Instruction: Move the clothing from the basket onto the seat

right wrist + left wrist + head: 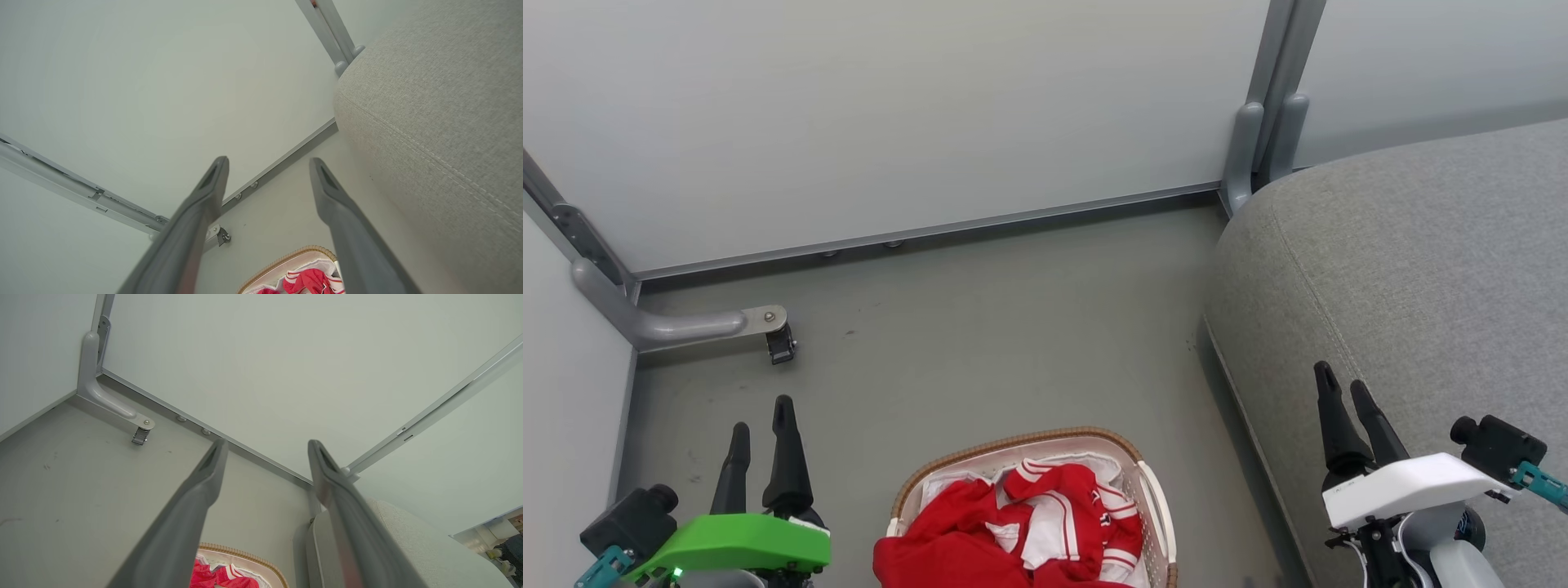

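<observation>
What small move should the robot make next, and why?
Probably swing the right gripper left and down toward the red clothing. It and the left gripper are open and empty, the clothing lies heaped in the basket, and the visible part of the grey seat beside it carries none yet.

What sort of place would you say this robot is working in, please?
Probably a partitioned test bay staged as a laundry corner: pale panels on grey metal frames enclose a seat and a basket of red clothing.
</observation>
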